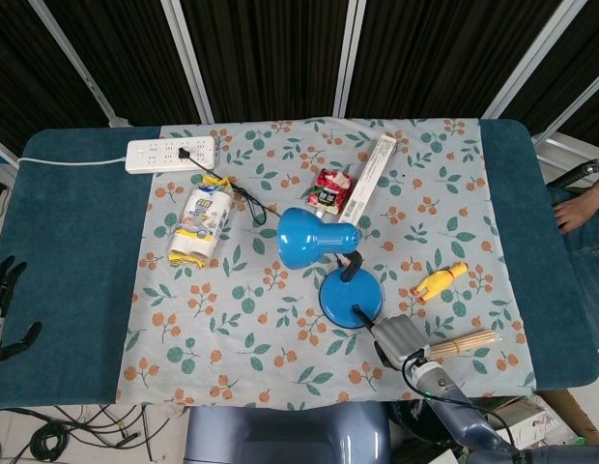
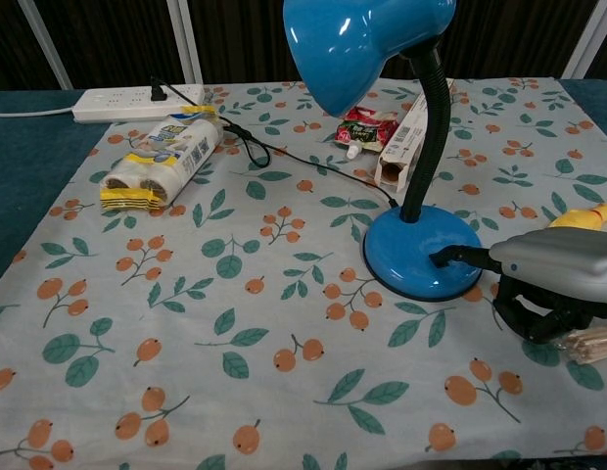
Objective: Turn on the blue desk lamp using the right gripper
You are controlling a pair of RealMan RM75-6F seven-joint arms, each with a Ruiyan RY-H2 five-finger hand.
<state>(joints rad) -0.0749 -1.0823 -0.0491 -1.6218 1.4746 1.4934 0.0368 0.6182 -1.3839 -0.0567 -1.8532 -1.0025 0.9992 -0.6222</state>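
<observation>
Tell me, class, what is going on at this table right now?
The robot's right hand reaches one dark finger onto the round base of the blue desk lamp, where its switch would be. No glow shows under the shade. The left hand hovers at the table's far left edge, holding nothing.
</observation>
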